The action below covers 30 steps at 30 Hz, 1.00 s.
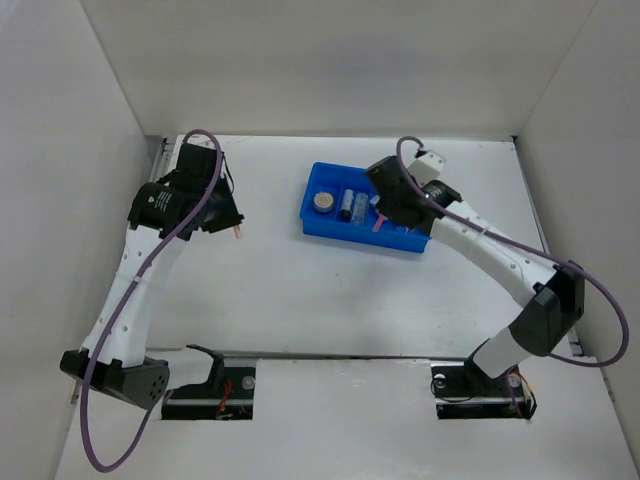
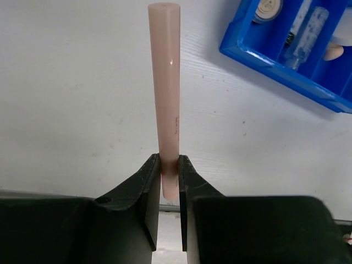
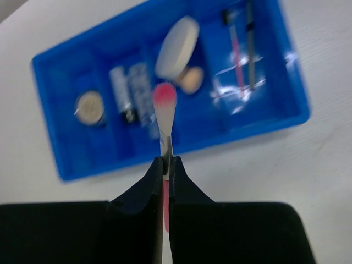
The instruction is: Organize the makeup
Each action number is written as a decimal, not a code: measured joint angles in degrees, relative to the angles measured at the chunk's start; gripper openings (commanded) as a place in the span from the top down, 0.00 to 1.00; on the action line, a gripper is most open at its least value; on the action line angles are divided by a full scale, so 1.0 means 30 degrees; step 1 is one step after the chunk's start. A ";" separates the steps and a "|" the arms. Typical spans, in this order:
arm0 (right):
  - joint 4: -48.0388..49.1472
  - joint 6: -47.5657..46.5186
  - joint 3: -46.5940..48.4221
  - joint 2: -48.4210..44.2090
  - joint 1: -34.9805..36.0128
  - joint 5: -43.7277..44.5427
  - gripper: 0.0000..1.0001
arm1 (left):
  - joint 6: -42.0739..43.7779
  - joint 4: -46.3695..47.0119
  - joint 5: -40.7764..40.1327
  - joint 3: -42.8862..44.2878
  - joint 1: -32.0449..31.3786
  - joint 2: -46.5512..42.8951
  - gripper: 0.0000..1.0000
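**Both grippers loaded, two sticks left to go in tray**

White table [image 1: 300, 300] had a blue tray [image 1: 352, 236] well ahead and to the right of the left gripper [image 2: 169, 175], and directly under the right gripper [image 3: 166, 165].

Left gripper was clamped on the near end of a long pink stick [image 2: 166, 93], which poked straight out past the fingertips. It hung over bare table, well apart from the tray. Right gripper was pinched nearly closed on a thin pink-tipped stick [image 3: 164, 102], tip out over the tray's middle compartments.

In tray, past the right gripper's tips:
- Round puff [image 3: 177, 47] leaned on edge just beyond the stick tip, w/ sponge [image 3: 191, 80] beside it.
- Tube [image 3: 127, 91] lay in the compartment left of the tip.
- Compact [image 3: 89, 107] was further left, in the end compartment.
- Two thin sticks [image 3: 242, 49] lay in the compartment to the right, w/ some clear wrapping. Too blurry to say more.

Step in hand looked like placing. Job seemed mostly done, w/ the held sticks prob. the last bits.

Right arm's next move: shift right until over the sticks' compartment, line the stick up lengthwise, lower, then open. Let go where it was, the stick could hang on a divider or hit the puff. Left arm would then need to cross to the tray w/o meeting the right arm. Its long stick needs the same lengthwise line-up.
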 measured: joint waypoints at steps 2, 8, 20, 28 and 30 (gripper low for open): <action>-0.0109 -0.0729 0.0058 0.0357 -0.1785 0.0554 1.00 | 0.0146 0.0270 0.0554 -0.0087 0.0000 0.0168 1.00; -0.0262 -0.2747 0.0787 0.3206 -0.4896 0.1180 1.00 | 0.0612 0.0561 0.1953 0.0066 -0.0590 0.1035 1.00; 0.0787 -0.5552 0.2135 0.6543 -0.7264 0.0882 0.42 | 0.0882 0.0612 0.2973 0.3818 -0.3657 0.4896 1.00; 0.1967 -0.6645 0.2193 0.5370 -0.8451 -0.1180 0.41 | 0.0954 0.0729 0.4269 0.7315 -0.4911 0.8612 1.00; 0.2492 -0.6637 0.0845 0.3461 -0.9719 -0.2375 0.41 | 0.1056 0.1151 0.5056 0.8393 -0.5238 1.0018 1.00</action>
